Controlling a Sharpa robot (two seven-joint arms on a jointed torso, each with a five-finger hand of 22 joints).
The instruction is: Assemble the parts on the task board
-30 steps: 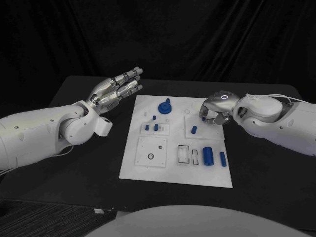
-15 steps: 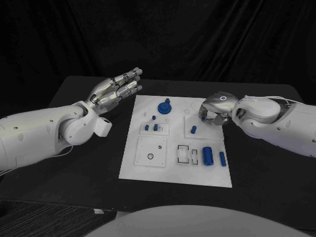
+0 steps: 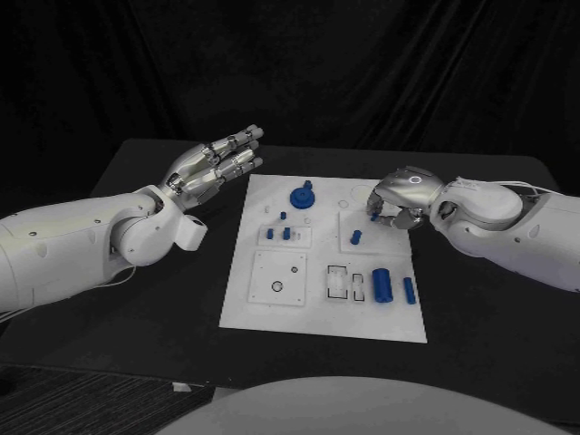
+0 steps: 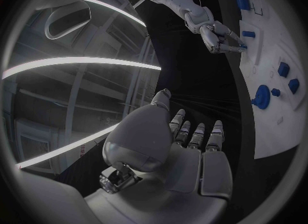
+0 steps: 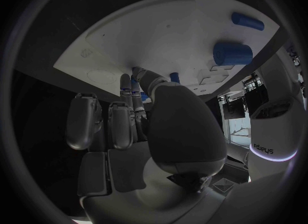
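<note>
The white task board (image 3: 319,313) lies mid-table with several blue parts on it. My right hand (image 3: 400,201) is curled down over the board's far right corner. Its thumb and a finger pinch a small blue peg (image 3: 372,216), which also appears between the fingertips in the right wrist view (image 5: 133,86) and from the left wrist (image 4: 241,46). My left hand (image 3: 215,167) hovers off the board's far left corner, flat, fingers apart, holding nothing. A round blue knob (image 3: 302,196) stands near the far edge.
Two short blue pegs (image 3: 278,234) stand in a small plate left of centre, and another peg (image 3: 355,238) sits right of them. A thick blue cylinder (image 3: 383,285) and a slim blue pin (image 3: 409,290) lie near the board's right edge. Black table surrounds the board.
My right wrist has shifted slightly to the right and turned, its fingertips staying at the small peg. The left hand has not moved.
</note>
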